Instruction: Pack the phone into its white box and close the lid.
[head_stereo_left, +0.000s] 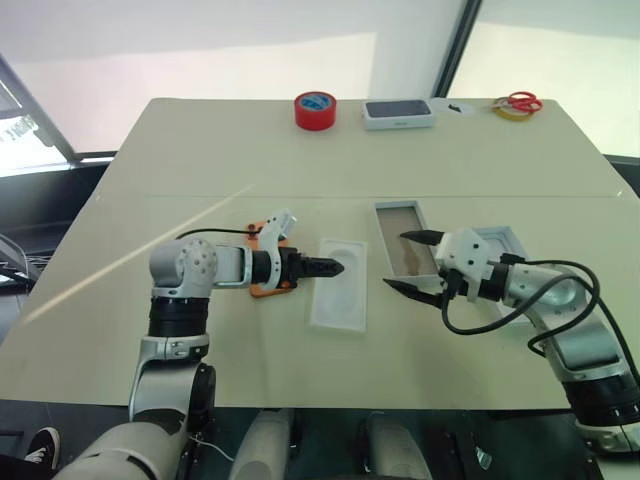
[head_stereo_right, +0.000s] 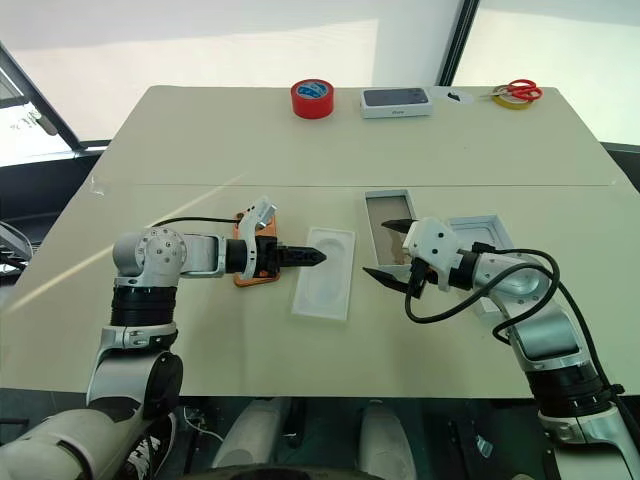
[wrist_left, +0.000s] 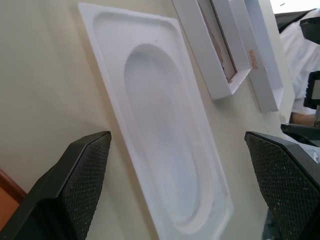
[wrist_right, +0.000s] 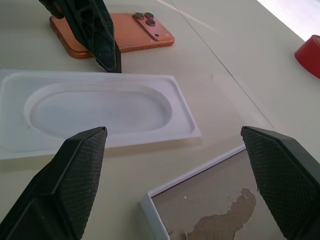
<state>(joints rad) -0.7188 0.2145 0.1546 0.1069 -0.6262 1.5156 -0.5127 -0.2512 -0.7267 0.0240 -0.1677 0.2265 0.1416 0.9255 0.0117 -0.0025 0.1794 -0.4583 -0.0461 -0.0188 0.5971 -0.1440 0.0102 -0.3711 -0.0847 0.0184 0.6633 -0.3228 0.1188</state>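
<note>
The orange phone (wrist_right: 135, 32) lies camera side up on the table, partly under my left wrist (head_stereo_left: 262, 268). My left gripper (head_stereo_left: 328, 267) is open and points right, low over a white tray with a rounded recess (head_stereo_left: 340, 295). Nothing is between its fingers (wrist_left: 75, 190). The white box (head_stereo_left: 399, 238), brownish inside, lies right of the tray. My right gripper (head_stereo_left: 408, 262) hangs open and empty at the box's near end, with its fingers (wrist_right: 280, 185) spread wide. The lid (head_stereo_left: 503, 243) rests inside up just right of the box, partly hidden by my right hand.
At the table's far edge stand a red tape roll (head_stereo_left: 315, 110), a white box with a dark phone picture (head_stereo_left: 398, 113), and red scissors on a yellow tape ring (head_stereo_left: 519, 103). A seam runs across the table's middle.
</note>
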